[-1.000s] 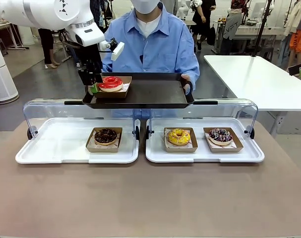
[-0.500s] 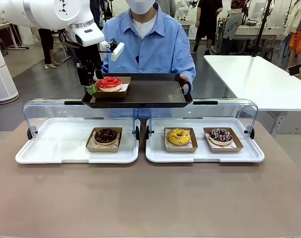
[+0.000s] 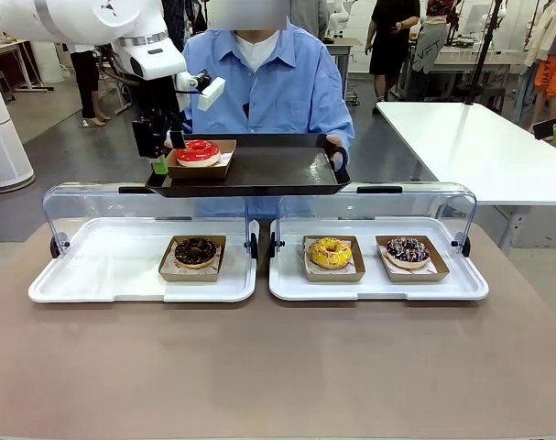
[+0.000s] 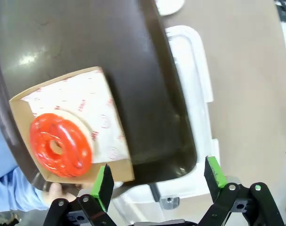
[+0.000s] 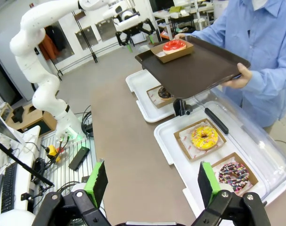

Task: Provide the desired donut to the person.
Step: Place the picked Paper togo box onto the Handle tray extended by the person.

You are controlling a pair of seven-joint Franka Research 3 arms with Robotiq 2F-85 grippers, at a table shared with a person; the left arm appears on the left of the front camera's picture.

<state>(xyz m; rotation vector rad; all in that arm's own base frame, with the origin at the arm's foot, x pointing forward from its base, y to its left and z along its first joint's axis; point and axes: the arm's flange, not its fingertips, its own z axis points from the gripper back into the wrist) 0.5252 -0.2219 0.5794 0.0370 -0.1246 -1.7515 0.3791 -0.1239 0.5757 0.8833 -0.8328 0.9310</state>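
Red donut (image 3: 198, 152) sits in its cardboard box (image 3: 224, 168) at the left end of the dark tray (image 3: 278, 170), which the person (image 3: 287, 87) holds up beyond the bench's (image 3: 278, 367) far edge. My left gripper (image 3: 158, 151) hangs just beside that tray's left corner, jaws wide apart, gripping nothing. Along the bench: chocolate donut (image 3: 195, 251) in the left white tray (image 3: 103, 275), yellow donut (image 3: 330, 253) and sprinkled donut (image 3: 408, 249) in the right white tray (image 3: 461, 284). My right gripper (image 5: 152, 181) hovers high over the bench, jaws apart too.

Four donuts sit in cardboard holders: one red donut (image 3: 198, 152), one chocolate donut (image 3: 195, 250), one yellow donut (image 3: 330, 252) and one sprinkled donut (image 3: 408, 249). There are two white trays (image 3: 103, 286) (image 3: 461, 291), one dark tray (image 3: 268, 170) and one person (image 3: 278, 87).
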